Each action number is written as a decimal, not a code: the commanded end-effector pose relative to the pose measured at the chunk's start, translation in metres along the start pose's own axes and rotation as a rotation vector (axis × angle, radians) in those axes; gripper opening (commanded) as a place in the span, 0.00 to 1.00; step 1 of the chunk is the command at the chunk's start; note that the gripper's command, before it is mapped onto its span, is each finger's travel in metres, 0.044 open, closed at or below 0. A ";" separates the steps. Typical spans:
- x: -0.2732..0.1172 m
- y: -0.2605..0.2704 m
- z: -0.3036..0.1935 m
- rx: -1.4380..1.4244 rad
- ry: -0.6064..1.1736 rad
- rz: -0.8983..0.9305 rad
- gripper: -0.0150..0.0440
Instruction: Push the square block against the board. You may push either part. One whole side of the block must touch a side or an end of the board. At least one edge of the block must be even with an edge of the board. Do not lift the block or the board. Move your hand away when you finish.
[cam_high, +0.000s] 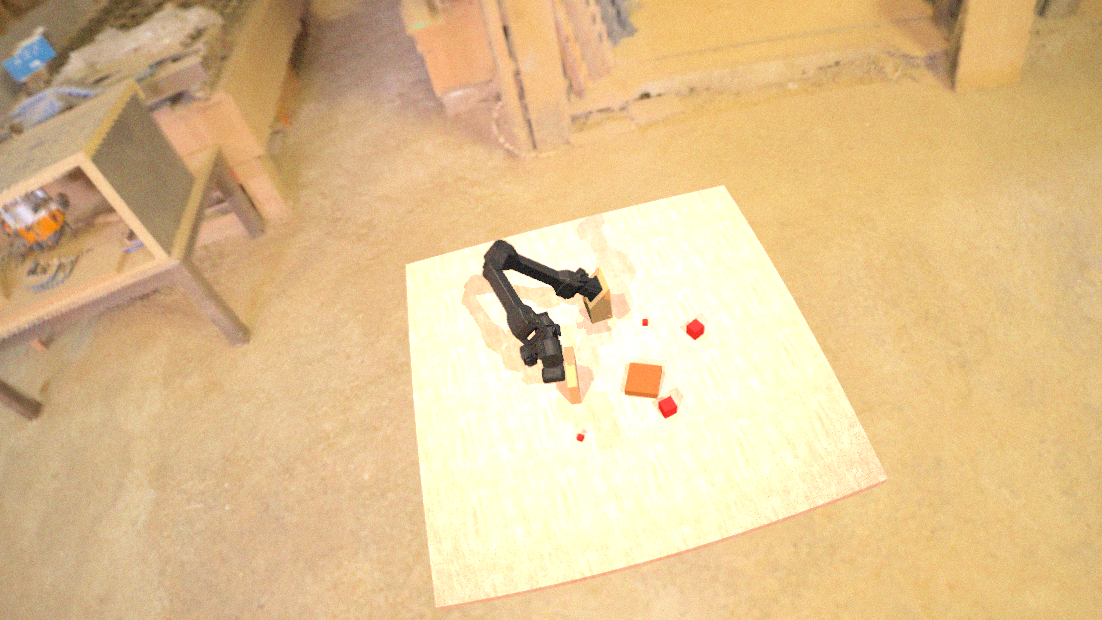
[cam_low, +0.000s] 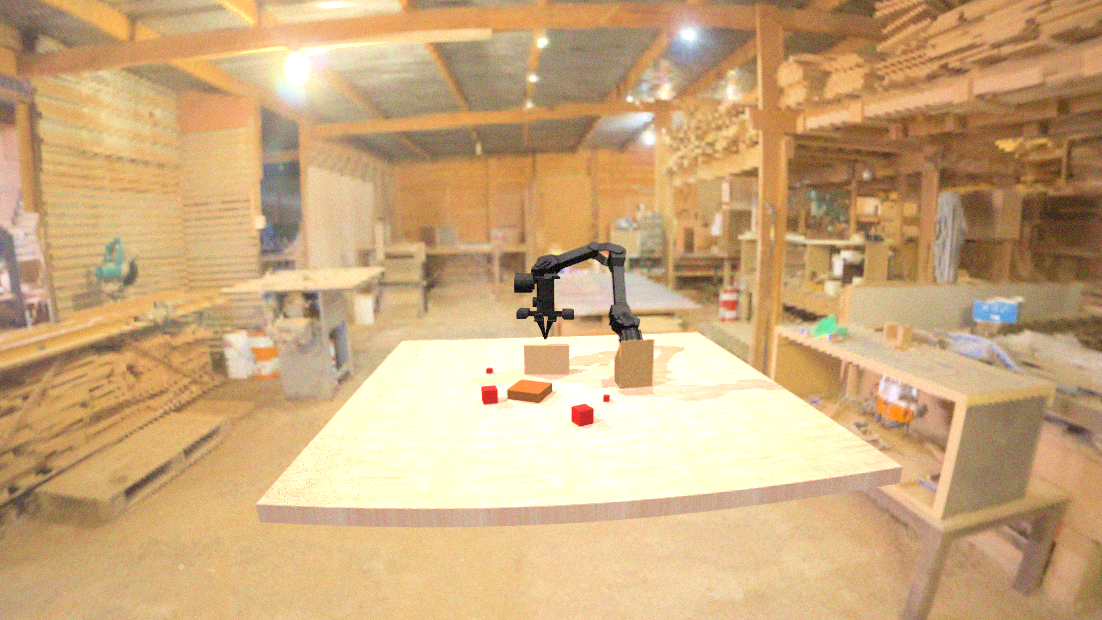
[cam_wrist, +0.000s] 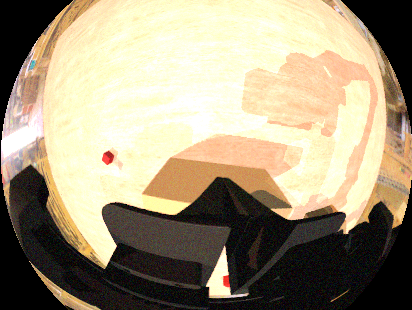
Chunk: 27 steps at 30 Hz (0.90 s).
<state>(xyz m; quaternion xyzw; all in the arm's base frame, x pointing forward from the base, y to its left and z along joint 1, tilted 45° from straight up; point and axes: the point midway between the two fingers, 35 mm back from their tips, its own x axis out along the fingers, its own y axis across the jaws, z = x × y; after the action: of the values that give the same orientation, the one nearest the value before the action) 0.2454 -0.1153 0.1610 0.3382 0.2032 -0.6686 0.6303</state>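
Note:
The square block (cam_high: 643, 380) (cam_low: 529, 390) is orange-brown and lies flat on the table. An upright tan panel, apparently the board (cam_high: 573, 391) (cam_low: 546, 359) (cam_wrist: 200, 175), stands apart from it, with a gap between them. My gripper (cam_low: 545, 336) (cam_wrist: 221, 183) is shut and empty and points down. Its tips look a little above the panel's top edge in the exterior view; whether they are directly over it is hard to tell. In the top view the wrist hides the fingertips. The block is not visible in the wrist view.
Another tan upright piece (cam_high: 598, 308) (cam_low: 634, 363) stands in front of the arm's base. A larger red cube (cam_high: 667, 407) (cam_low: 489, 394) sits beside the block, another (cam_high: 695, 329) (cam_low: 581, 414) farther off. Small red cubes (cam_high: 645, 322) (cam_high: 580, 437) (cam_wrist: 108, 158) lie on the table (cam_high: 500, 524).

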 end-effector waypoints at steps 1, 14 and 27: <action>0.026 -0.006 0.002 -0.005 -0.003 -0.014 0.25; 0.027 -0.005 -0.011 -0.005 0.001 -0.015 0.25; 0.027 -0.004 -0.031 -0.005 0.004 -0.015 0.25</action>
<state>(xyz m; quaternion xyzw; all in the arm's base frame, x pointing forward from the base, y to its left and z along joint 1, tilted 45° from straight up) 0.2481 -0.1158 0.1274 0.3399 0.2035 -0.6701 0.6277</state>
